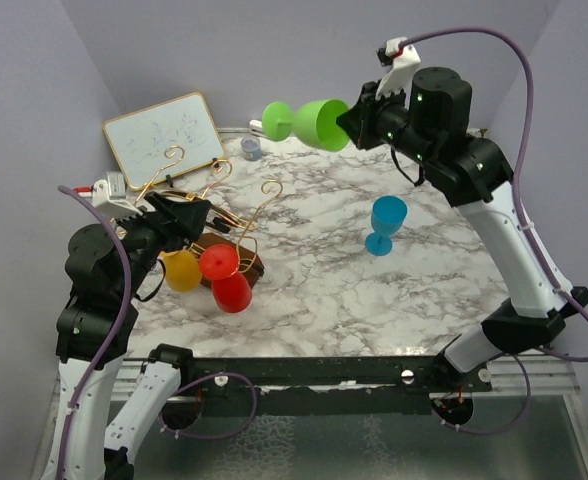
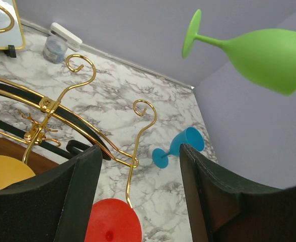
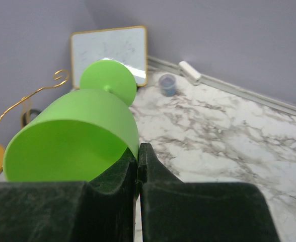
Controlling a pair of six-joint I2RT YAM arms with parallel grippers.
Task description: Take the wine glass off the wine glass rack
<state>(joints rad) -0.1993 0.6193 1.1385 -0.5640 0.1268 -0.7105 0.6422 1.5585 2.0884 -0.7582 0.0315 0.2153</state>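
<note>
The green wine glass (image 1: 309, 122) hangs sideways high over the far side of the table, foot pointing left. My right gripper (image 1: 352, 122) is shut on its rim; in the right wrist view the fingers (image 3: 138, 148) pinch the wall of the green bowl (image 3: 72, 136). The gold wire wine glass rack (image 1: 214, 185) stands at the left on its dark wooden base (image 1: 246, 262). A red glass (image 1: 226, 275) and a yellow glass (image 1: 182, 270) are at the rack. My left gripper (image 1: 206, 215) is open just above them, nothing between its fingers (image 2: 139, 148).
A blue glass (image 1: 385, 224) stands upright on the marble right of centre. A whiteboard (image 1: 162, 132) leans at the back left, with a small blue cup (image 1: 251, 148) and a white eraser (image 3: 189, 72) along the back wall. Purple walls enclose the table.
</note>
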